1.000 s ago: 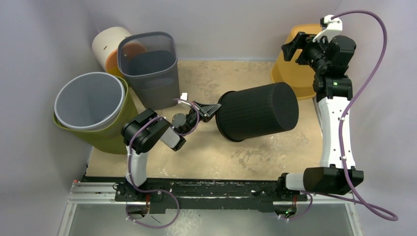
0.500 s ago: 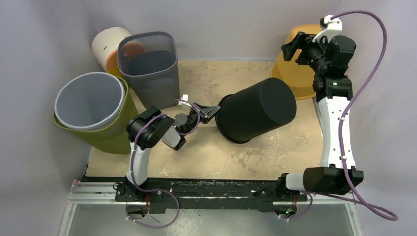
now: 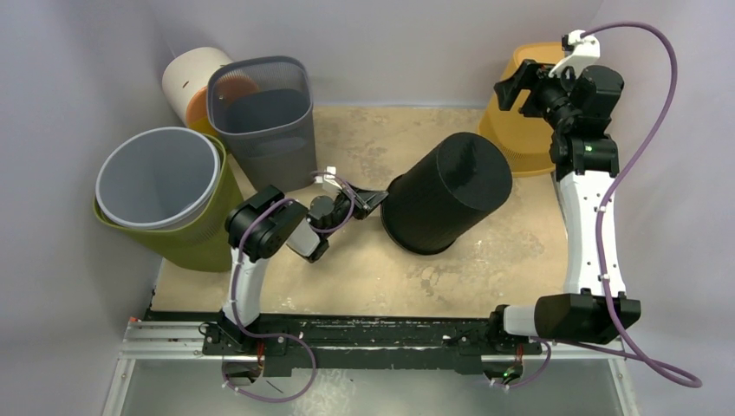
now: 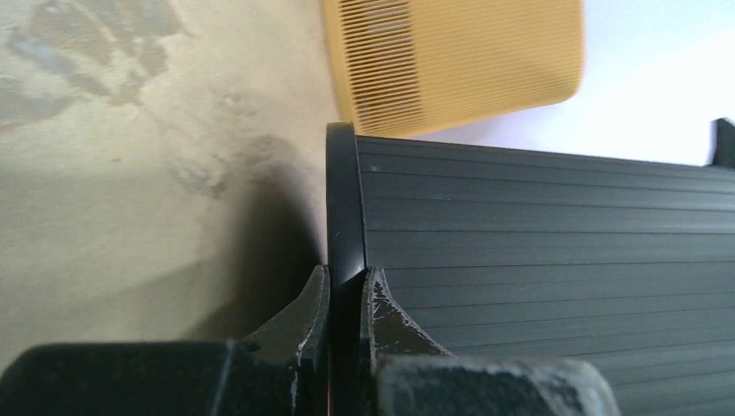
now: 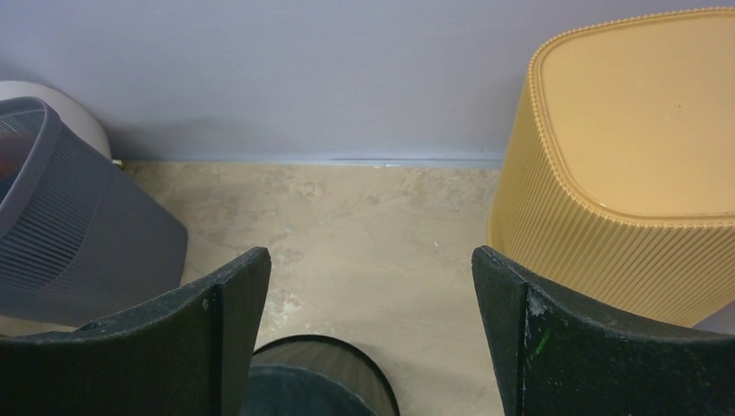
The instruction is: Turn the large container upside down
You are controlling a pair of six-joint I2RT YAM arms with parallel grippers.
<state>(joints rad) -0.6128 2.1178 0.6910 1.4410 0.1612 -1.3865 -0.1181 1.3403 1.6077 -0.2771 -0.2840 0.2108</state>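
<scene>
One bin (image 3: 446, 191) tilted, left gripper (image 3: 379, 201) pinching rim

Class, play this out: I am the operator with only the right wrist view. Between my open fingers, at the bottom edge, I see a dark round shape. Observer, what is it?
Observer: The top view shows a black ribbed bin, tilted, closed base raised toward the back right.
Operator: Is anything holding it?
Observer: Yes, the left gripper is shut on its rim, one finger on each side.
Operator: Is its mouth flat on the table?
Observer: No, it leans; the mouth faces down toward the near left.
</scene>
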